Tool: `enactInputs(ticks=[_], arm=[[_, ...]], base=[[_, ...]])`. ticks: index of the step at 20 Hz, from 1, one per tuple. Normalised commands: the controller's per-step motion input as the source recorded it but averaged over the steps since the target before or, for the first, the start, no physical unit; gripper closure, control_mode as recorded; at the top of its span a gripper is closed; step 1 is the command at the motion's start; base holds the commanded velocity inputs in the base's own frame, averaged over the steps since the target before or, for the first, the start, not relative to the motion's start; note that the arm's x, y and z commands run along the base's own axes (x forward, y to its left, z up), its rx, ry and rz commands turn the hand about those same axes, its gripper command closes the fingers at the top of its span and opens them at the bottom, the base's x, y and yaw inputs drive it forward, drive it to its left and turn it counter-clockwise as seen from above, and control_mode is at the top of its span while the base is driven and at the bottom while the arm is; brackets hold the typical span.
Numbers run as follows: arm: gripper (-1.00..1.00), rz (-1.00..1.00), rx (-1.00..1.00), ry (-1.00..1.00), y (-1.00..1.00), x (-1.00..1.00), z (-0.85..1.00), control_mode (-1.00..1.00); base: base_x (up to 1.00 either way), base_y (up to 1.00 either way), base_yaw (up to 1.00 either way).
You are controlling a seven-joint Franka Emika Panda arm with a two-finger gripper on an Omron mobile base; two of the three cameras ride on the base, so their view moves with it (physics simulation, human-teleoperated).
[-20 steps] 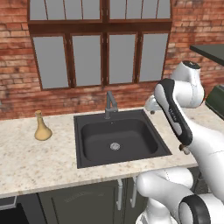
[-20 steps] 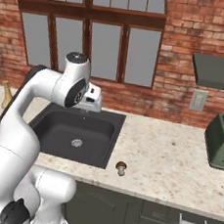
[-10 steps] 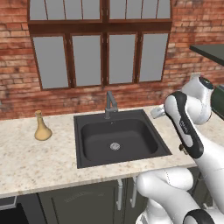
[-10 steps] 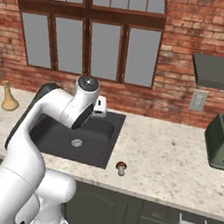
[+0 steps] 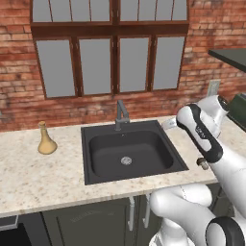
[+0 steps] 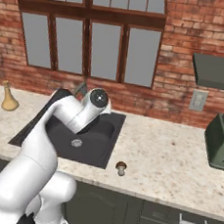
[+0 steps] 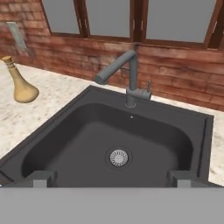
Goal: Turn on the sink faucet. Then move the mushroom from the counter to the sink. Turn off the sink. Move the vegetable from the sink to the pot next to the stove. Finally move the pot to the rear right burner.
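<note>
A tan vase [image 5: 46, 141] stands upright on the speckled worktop [image 5: 38, 178], well off to the tool's left. A green toaster [image 6: 222, 141] sits far right, beneath a wall outlet [image 6: 198, 100].

I see the sink basin [image 7: 65, 144] open from above, nothing inside. The faucet [image 7: 124, 72] rises at its back rim, spout over the basin. The tan vase [image 5: 46, 140] stands well apart on the left counter [image 5: 38, 178].
</note>
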Motion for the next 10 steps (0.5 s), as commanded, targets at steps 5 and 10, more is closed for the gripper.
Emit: enactInputs(ticks=[5, 10], arm=[[-1.00, 0.12, 0.05, -0.13, 0.00, 0.62, -0.15, -1.00], [-1.00, 0.10, 0.04, -0.09, 0.00, 0.65, -0.21, -1.00]], base=[[0.00, 0.00, 0.00], [0.00, 0.00, 0.00]])
